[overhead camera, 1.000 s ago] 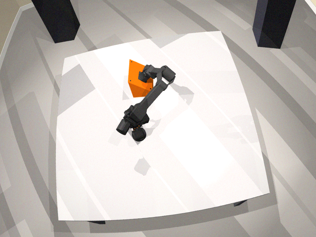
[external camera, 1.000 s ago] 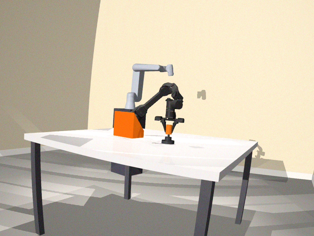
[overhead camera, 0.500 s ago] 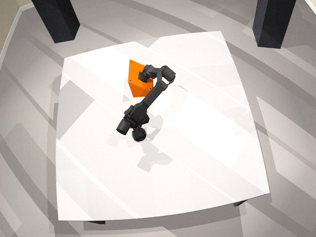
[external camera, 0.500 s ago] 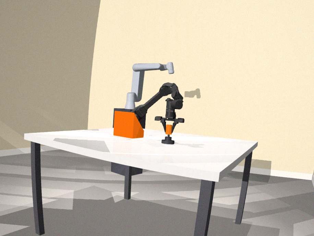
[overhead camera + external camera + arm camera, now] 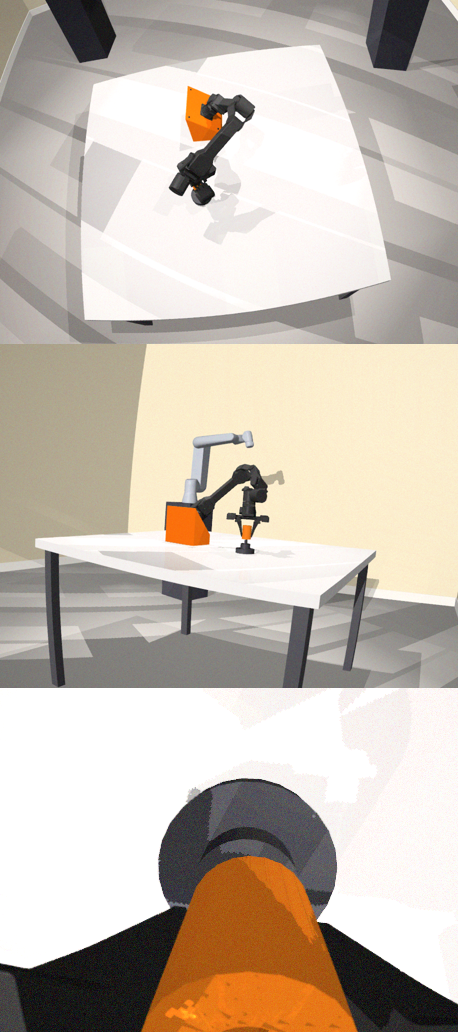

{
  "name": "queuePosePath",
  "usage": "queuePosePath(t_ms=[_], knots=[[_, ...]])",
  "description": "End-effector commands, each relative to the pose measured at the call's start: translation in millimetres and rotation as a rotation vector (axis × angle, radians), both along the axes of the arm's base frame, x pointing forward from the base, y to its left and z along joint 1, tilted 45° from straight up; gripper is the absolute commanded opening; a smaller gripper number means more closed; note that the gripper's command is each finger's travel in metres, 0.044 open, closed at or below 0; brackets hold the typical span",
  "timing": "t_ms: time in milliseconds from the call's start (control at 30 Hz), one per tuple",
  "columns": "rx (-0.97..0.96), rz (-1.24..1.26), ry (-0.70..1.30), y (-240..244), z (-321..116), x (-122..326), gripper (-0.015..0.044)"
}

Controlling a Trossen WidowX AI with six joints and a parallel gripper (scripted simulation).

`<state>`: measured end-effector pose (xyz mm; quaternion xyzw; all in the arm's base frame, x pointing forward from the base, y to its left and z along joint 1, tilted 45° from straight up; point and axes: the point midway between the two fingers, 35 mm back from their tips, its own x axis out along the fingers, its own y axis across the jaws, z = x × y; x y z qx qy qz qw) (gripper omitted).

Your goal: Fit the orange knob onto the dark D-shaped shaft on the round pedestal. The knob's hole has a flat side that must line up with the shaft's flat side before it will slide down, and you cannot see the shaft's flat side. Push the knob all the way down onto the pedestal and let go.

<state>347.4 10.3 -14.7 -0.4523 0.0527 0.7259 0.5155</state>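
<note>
Gripping: the gripper [image 5: 246,532] [image 5: 249,928] has its fingers clamped on the orange knob [image 5: 246,532] [image 5: 250,923], one on each side of it.
Knob: upright or very nearly so, directly above the round pedestal [image 5: 244,550] [image 5: 260,805] [image 5: 201,201], its lower end at the top of the dark shaft [image 5: 245,541].
Fit: a length of shaft shows below the knob in the exterior view, so the knob is not down on the pedestal; whether its lower rim touches the shaft's tip is hard to be sure of from these angles.
Flat sides: hidden, both the hole's and the shaft's.
Pedestal: dark, with a wide round foot and a narrower step on top, standing on the white table [image 5: 281,251] [image 5: 185,569].
Black arm [image 5: 222,138] [image 5: 222,490]: reaching up and out from the orange block [image 5: 198,111] [image 5: 181,525], then bending down so the gripper points at the table.
Orange block: slope-sided, on the same table, well apart from the pedestal.
Pale grey arm [image 5: 214,440]: behind the table in the exterior view, apart from the black arm.
</note>
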Motion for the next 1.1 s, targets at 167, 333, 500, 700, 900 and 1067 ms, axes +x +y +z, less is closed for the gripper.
queuePosePath(t_ms=[167,333,500,700,900,1067], knots=[[0.003,0.013,-0.019,0.5,-3.4,0.2,0.0000],[0.004,0.013,-0.019,1.2,-2.9,0.3,0.0000],[0.004,0.013,-0.019,1.4,-2.7,0.2,0.0000],[0.003,0.013,-0.019,-1.1,1.2,-0.1,0.0000],[0.013,0.133,-0.137,-2.1,1.2,0.4,0.0000],[0.015,0.162,-0.166,-2.8,-0.8,0.5,0.0000]])
